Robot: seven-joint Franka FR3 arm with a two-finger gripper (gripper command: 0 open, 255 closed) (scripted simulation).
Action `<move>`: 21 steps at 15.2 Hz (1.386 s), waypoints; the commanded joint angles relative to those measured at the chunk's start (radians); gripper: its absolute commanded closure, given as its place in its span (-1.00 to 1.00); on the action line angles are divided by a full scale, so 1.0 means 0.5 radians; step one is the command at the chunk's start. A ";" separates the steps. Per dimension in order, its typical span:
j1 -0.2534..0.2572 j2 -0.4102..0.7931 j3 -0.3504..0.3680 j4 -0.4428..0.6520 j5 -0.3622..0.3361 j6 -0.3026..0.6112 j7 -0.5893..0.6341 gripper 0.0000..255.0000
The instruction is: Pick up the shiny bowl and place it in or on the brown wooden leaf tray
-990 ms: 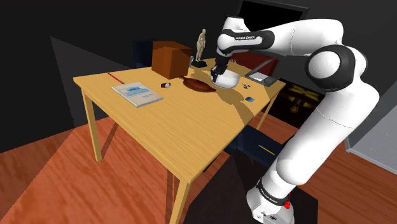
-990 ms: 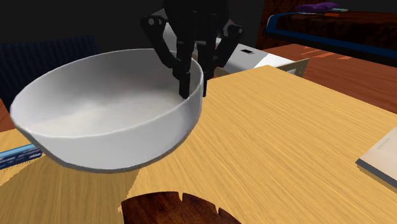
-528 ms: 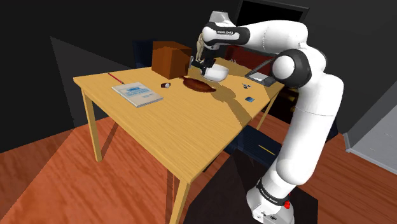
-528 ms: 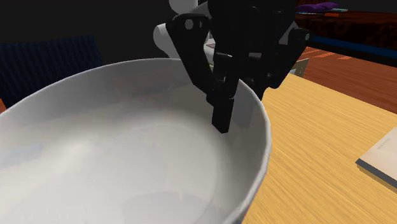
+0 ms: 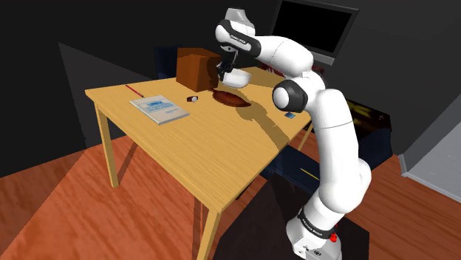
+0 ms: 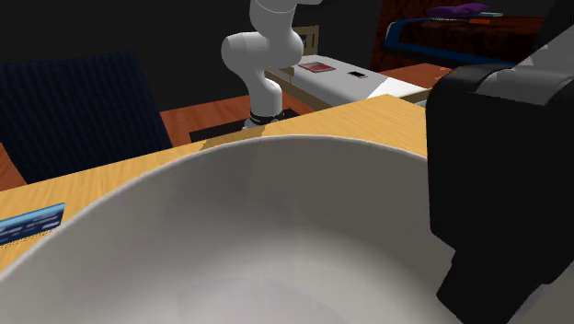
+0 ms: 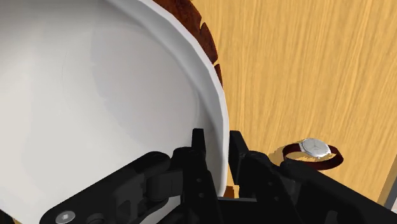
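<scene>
In the shoulder view, at the upper middle of the frame, the all-black two-finger gripper holds the plain white round bowl just above the dark brown leaf-shaped wooden tray, which lies on the light wooden table. Here we count one bowl, one tray, one brown box, one pale book and one small wristwatch.

In the second exterior view, the bowl's smooth white inside spreads across the lower frame, and the gripper's black body stands at the right edge.

In the wrist view, the gripper is clamped on the bowl's rim, one finger inside the wall and one outside. The tray's notched edge peeks out past the bowl, and the wristwatch lies on the table beside the outer finger.

We judge the bowl stiff, thin-walled and slick. It is probably light, but it is pinched at one side only, so it may swing or slip. The rim is the only place these fingers can take hold.
</scene>
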 commanded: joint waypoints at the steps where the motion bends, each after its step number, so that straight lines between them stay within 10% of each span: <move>1: 0.005 0.012 0.002 -0.041 0.001 0.057 0.005 1.00; 21: 0.065 -0.116 -0.004 -0.607 -0.022 0.491 0.027 1.00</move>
